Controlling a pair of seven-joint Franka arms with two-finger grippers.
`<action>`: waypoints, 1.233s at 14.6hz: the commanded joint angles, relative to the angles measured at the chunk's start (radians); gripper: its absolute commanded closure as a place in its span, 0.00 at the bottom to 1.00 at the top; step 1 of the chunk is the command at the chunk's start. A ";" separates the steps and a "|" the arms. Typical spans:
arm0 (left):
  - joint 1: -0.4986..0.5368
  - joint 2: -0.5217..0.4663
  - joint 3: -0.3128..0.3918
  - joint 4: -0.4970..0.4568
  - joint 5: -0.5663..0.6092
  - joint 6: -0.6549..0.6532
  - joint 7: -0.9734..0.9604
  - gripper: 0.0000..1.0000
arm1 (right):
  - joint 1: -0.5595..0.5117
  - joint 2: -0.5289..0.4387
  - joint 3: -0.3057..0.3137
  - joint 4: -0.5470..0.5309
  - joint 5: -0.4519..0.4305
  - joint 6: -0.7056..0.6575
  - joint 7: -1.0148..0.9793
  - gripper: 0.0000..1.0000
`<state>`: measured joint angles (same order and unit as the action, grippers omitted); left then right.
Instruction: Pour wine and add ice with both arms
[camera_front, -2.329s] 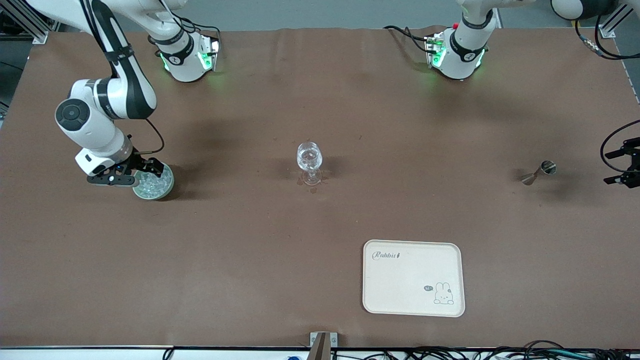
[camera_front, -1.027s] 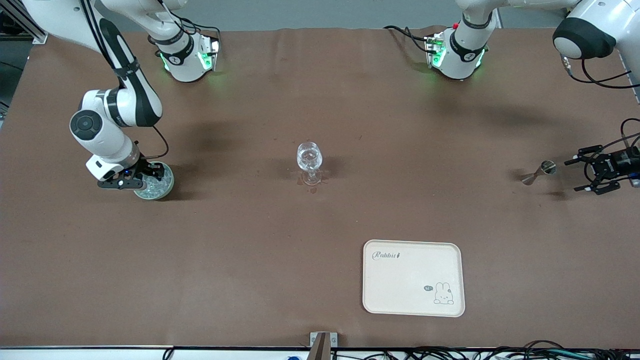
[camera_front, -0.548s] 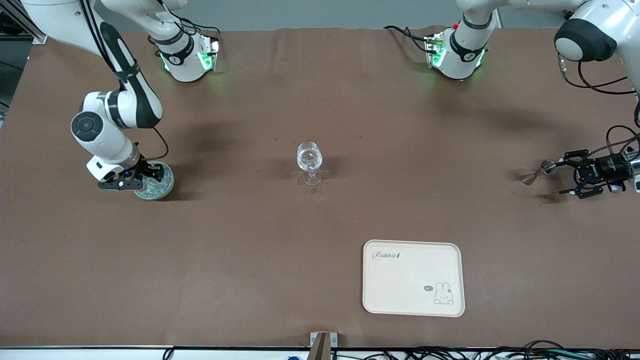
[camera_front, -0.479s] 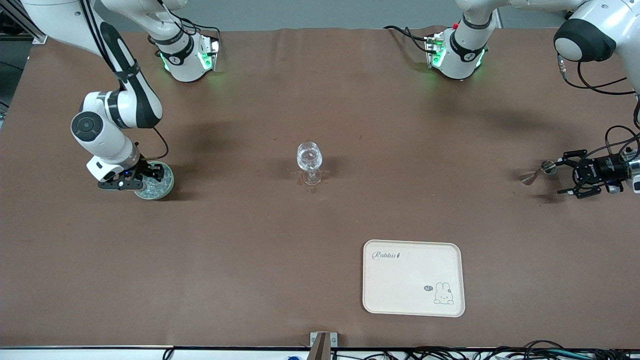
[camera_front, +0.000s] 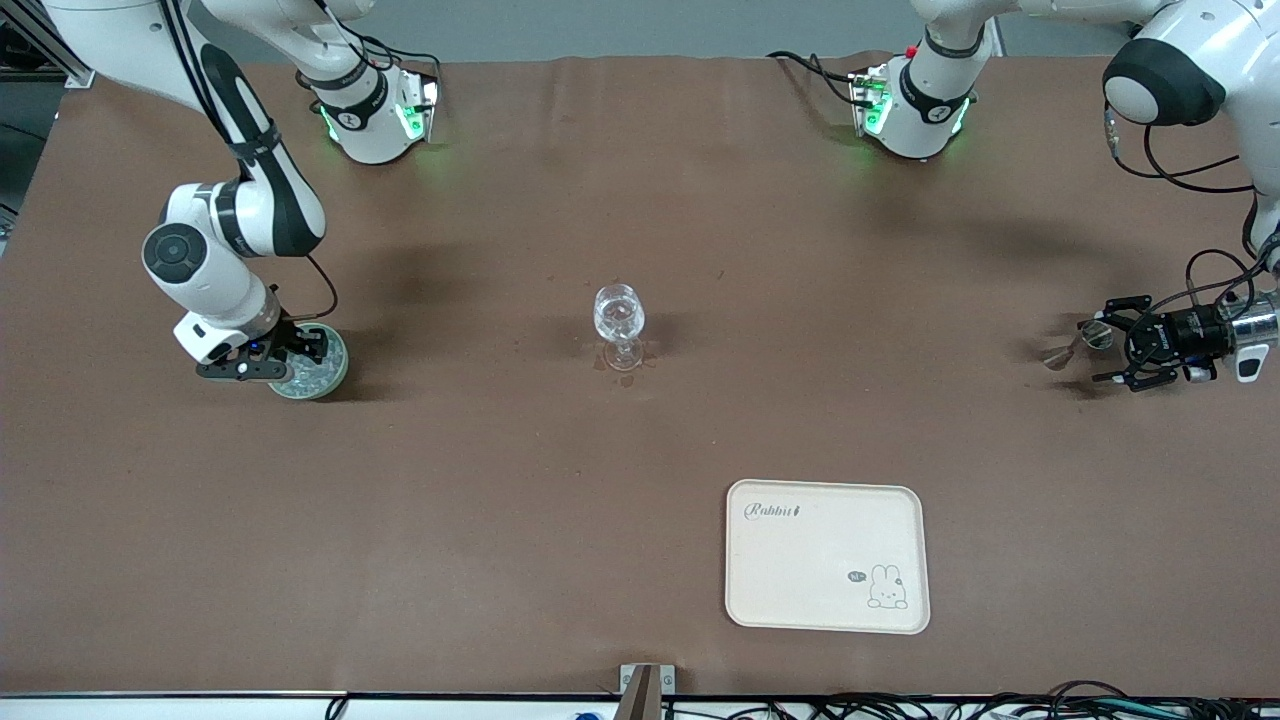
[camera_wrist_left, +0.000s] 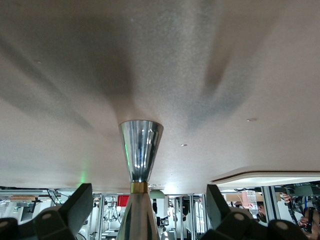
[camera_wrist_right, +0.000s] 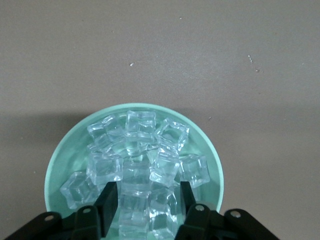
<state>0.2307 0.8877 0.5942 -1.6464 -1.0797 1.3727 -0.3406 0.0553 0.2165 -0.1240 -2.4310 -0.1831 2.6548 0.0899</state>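
While the left hand (camera_front: 1112, 342) straddles the steel jigger (camera_wrist_left: 140, 150) at the left arm's end of the bench (camera_front: 640, 450), its fingers (camera_wrist_left: 75, 207) stand spread to either side and not yet touching it. To do this well it should centre on the narrow waist, close gently and lift the jigger level, since any wine inside cannot be seen. Earlier the left hand stood well clear of the jigger; it has since slid in around it. The right hand (camera_wrist_right: 145, 200) has come down: its partly closed fingers dip among the ice (camera_wrist_right: 137, 165) in the green bowl (camera_front: 325, 372) at the right arm's end, gripping nothing definite. The stemmed glass (camera_front: 619, 325) waits mid-bench, with the tray (camera_front: 830, 555) nearer the camera.
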 joint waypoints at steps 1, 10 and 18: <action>-0.024 -0.007 0.007 -0.035 -0.026 0.020 0.011 0.00 | -0.003 -0.008 0.007 0.000 -0.021 -0.016 0.027 0.44; -0.045 -0.016 0.009 -0.084 -0.032 0.043 0.054 0.00 | 0.009 -0.009 0.010 0.006 -0.019 -0.018 0.056 0.78; -0.036 -0.033 0.016 -0.070 -0.048 0.032 0.040 0.04 | 0.011 -0.026 0.015 0.096 -0.019 -0.208 0.057 0.95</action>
<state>0.1979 0.8838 0.6013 -1.7036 -1.1147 1.4062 -0.2992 0.0616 0.2146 -0.1149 -2.3809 -0.1831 2.5446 0.1144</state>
